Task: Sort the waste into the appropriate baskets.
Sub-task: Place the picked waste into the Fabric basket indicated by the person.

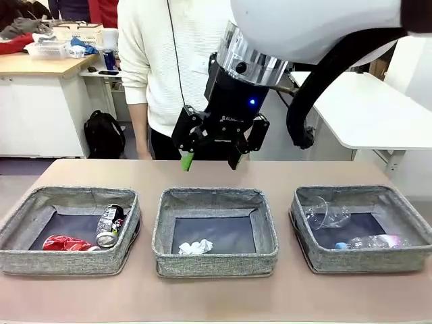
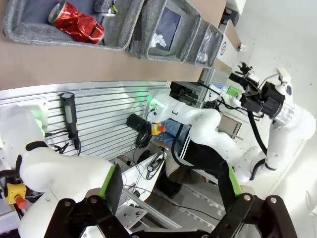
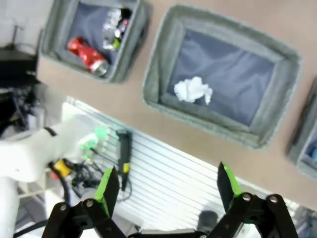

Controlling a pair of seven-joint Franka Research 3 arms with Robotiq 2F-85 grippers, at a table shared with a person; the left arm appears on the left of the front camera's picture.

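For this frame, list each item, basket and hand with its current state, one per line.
Crushed red can: lying in left basket.
Dark can: leaning on that basket's right wall.
Paper ball: in middle basket.
Clear cup: on its side in right basket.
Bottle: lying beside cup.
Right hand: open, empty, above table.
Left hand: open, empty.

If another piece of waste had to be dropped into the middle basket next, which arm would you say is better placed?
Probably the right. The right gripper hangs open high above the near side of the middle basket, where the paper ball lies, and its wrist view looks straight down on that basket. The left gripper is open too, but its camera sees the baskets from far off.
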